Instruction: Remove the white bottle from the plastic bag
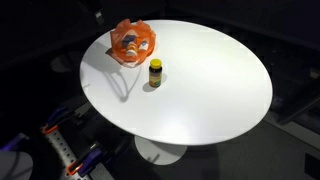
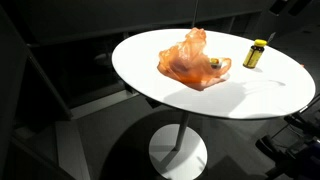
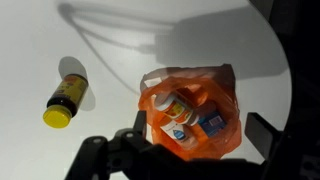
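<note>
Starting on the left of the wrist view: the dark bottle with the yellow cap (image 3: pixel 66 100) stands on the table (image 3: pixel 200 40), well apart from the bag. It's not really in your way, but don't swing wide. It's tall and narrow and I'd guess it tips easily.

The middle is where it gets dicey. The orange plastic bag (image 3: pixel 190 115) lies mouth-open right under the gripper (image 3: pixel 190 150). Its fingers are spread wide, one on either side of the bag, holding nothing. The white bottle (image 3: pixel 176 106) is still inside, packed against a second pale container with a blue label and a small blue box (image 3: pixel 211 122). It's blurry enough that I can't swear which pale one is your target.

Biggest risks:
- You pinch a fold of the film along with the bottle, and the whole bag lifts with it.
- You close on the neighbour instead.

The bag looks light and nothing pins it down, so any snag will drag it.

Over on the right, the table edge is near. You can see it in an exterior view too, where the bag (image 1: pixel 133 43) sits close to the rim, so a dragged bag could slide off. Come straight down and close only on the bottle's body.
</note>
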Controlling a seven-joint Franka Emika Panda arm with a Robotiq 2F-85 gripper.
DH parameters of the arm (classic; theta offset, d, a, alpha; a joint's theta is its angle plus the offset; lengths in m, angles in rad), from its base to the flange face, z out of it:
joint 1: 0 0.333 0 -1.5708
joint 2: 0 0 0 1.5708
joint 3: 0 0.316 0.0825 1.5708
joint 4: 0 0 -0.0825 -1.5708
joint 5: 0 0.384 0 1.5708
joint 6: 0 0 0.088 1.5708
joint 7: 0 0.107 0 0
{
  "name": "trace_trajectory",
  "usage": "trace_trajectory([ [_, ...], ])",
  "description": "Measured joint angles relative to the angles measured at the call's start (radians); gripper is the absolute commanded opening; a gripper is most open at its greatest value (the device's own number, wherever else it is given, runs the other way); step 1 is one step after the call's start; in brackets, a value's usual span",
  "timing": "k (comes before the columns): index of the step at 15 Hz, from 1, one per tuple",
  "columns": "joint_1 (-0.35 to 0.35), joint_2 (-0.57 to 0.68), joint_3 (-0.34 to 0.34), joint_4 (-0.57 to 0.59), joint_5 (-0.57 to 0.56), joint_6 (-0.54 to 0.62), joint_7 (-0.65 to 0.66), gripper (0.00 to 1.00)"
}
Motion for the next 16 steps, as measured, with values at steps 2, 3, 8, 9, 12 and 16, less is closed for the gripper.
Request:
trace_trajectory([
  [2,0.000,0.000,0.000,0.000,0.000,0.000,0.000,1.00],
  [3,0.000,0.000,0.000,0.000,0.000,0.000,0.000,1.00],
  [8,0.000,0.010,-0.004,0.003,0.000,-0.007,-0.002,1.00],
  [9,0.000,0.018,-0.008,0.009,0.000,-0.015,-0.004,1.00],
  [12,0.001,0.060,-0.029,0.040,0.000,-0.042,-0.032,1.00],
  [16,0.023,0.150,-0.081,0.111,0.013,-0.059,-0.166,1.00],
])
